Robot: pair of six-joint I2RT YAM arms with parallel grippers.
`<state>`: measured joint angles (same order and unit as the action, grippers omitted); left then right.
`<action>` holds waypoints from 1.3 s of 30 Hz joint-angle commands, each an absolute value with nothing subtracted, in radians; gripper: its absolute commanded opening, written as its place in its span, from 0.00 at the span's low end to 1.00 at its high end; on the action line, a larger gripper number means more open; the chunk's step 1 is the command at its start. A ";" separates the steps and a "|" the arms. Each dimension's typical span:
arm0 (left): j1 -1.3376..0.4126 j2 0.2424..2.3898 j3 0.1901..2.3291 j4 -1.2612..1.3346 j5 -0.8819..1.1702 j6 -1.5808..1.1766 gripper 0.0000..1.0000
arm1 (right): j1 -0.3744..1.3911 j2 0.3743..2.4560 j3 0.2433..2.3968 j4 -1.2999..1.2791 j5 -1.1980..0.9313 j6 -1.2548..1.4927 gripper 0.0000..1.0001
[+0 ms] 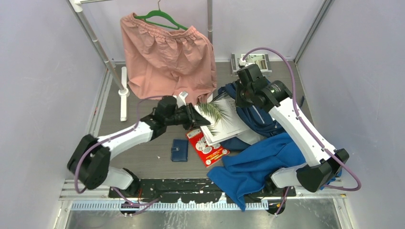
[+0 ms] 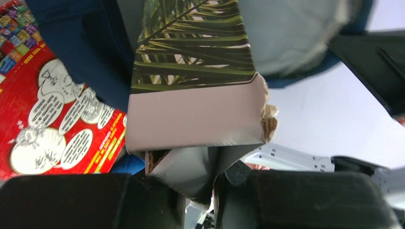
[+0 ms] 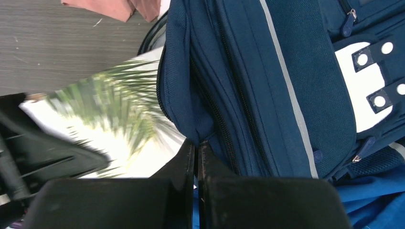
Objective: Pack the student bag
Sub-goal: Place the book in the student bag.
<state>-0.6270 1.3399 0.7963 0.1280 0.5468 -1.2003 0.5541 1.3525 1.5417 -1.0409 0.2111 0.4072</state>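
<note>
The student bag (image 1: pixel 260 119), navy with thin white stripes, lies right of centre, and its zips and a white dotted patch show in the right wrist view (image 3: pixel 267 86). My right gripper (image 3: pixel 197 143) is shut, pinching the fabric rim of the bag's opening (image 1: pixel 240 101). My left gripper (image 1: pixel 203 119) is shut on the corner of a palm-leaf book (image 1: pixel 222 119), close in the left wrist view (image 2: pixel 196 86). The book is tilted, and its far end sits at the bag's mouth (image 3: pixel 114 119). The bag's inside is hidden.
A red comic book (image 1: pixel 206 148) and a small navy wallet (image 1: pixel 179 150) lie near the middle. A royal-blue cloth (image 1: pixel 260 164) is heaped at the front right. Pink shorts (image 1: pixel 167 57) hang on a rack (image 1: pixel 98 47) at the back. A small box (image 1: pixel 253 61) stands back right.
</note>
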 commanded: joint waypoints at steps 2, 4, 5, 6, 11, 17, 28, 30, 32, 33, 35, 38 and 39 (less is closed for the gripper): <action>-0.707 1.490 0.838 0.446 0.435 -1.299 0.00 | 0.563 1.282 1.585 -0.942 0.137 0.476 0.01; -0.731 1.559 0.859 0.527 0.413 -1.323 0.00 | 0.563 1.267 1.570 -0.924 0.122 0.490 0.01; -0.738 1.595 0.873 0.571 0.420 -1.336 0.00 | 0.563 1.263 1.566 -0.918 0.117 0.498 0.01; -0.743 1.641 0.890 0.621 0.425 -1.354 0.00 | 0.563 1.260 1.563 -0.917 0.116 0.502 0.01; -0.744 1.759 0.915 0.812 0.443 -1.472 0.00 | 0.564 1.247 1.561 -0.932 0.113 0.503 0.01; -0.745 1.803 0.958 0.819 0.404 -1.487 0.00 | 0.564 1.230 1.540 -0.929 0.097 0.515 0.01; -0.670 1.611 0.810 0.727 0.385 -1.493 0.00 | 0.564 1.214 1.542 -0.939 0.125 0.512 0.01; -0.644 1.556 0.789 0.694 0.373 -1.477 0.00 | 0.564 1.218 1.542 -0.936 0.121 0.512 0.01; -0.635 1.519 0.788 0.661 0.359 -1.463 0.00 | 0.564 1.221 1.539 -0.933 0.116 0.515 0.01; -0.634 1.512 0.794 0.653 0.355 -1.455 0.00 | 0.564 1.222 1.538 -0.932 0.113 0.516 0.01; -0.634 1.523 0.813 0.664 0.361 -1.456 0.00 | 0.565 1.222 1.537 -0.932 0.112 0.519 0.01; -0.636 1.576 0.855 0.697 0.397 -1.472 0.00 | 0.565 1.219 1.537 -0.930 0.103 0.525 0.01; -0.641 1.598 0.872 0.714 0.407 -1.482 0.00 | 0.564 1.218 1.537 -0.931 0.102 0.526 0.01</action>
<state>-0.6338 1.5673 0.7815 0.5697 0.4030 -1.4796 0.5549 1.2713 1.5047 -1.0157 0.1463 0.4965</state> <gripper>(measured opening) 0.211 0.050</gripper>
